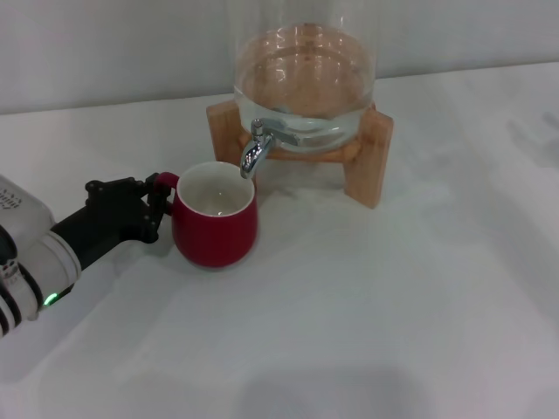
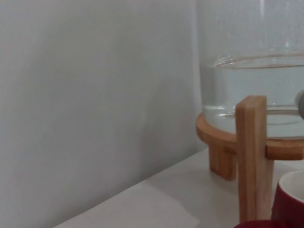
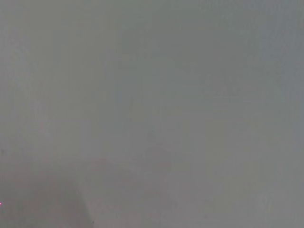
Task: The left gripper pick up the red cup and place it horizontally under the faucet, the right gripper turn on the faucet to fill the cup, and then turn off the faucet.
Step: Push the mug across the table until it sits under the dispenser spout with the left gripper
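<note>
Nearest on the left, the left gripper (image 1: 155,206) reaches in low, its black fingers pinching the small handle of the red cup (image 1: 214,225). That cup stands upright on the white table (image 1: 393,314), its open mouth just below and slightly nearer than the faucet (image 1: 254,147), whose spout overhangs the far rim. To finish placement well, I judge the cup should slide a touch farther in so the spout sits over the middle, then the grip should hold it steady. Close behind stands the wooden stand (image 1: 371,161) carrying the glass jar (image 1: 301,87), leaving little margin there. Rightward lies broad bare table. No right gripper shows anywhere.
</note>
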Tool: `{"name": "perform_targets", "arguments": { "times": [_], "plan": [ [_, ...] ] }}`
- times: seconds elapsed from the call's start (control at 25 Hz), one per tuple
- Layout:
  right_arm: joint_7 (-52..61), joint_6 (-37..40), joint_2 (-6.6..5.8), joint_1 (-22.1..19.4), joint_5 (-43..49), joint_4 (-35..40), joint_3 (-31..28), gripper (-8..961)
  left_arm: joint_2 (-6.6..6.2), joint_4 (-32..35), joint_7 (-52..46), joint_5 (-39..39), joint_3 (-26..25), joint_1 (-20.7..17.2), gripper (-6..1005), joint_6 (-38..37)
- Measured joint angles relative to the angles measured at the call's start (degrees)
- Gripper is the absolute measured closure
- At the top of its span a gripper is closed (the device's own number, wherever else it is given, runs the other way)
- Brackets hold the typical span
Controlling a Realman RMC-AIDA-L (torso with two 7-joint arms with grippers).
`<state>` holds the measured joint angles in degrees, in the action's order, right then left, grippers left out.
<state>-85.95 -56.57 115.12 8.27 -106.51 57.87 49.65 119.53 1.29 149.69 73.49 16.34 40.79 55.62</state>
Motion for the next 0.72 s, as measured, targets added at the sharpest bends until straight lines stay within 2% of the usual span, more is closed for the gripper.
{"name": "perform_targets", "arguments": {
  "times": [0.72],
  "plan": [
    [0.00,-0.21,0.01,0.06,0.00,-0.04,0.00,204,-0.05,-3.31,-1.97,-3.45,0.01,5.05,896,-2.94]
  ]
}}
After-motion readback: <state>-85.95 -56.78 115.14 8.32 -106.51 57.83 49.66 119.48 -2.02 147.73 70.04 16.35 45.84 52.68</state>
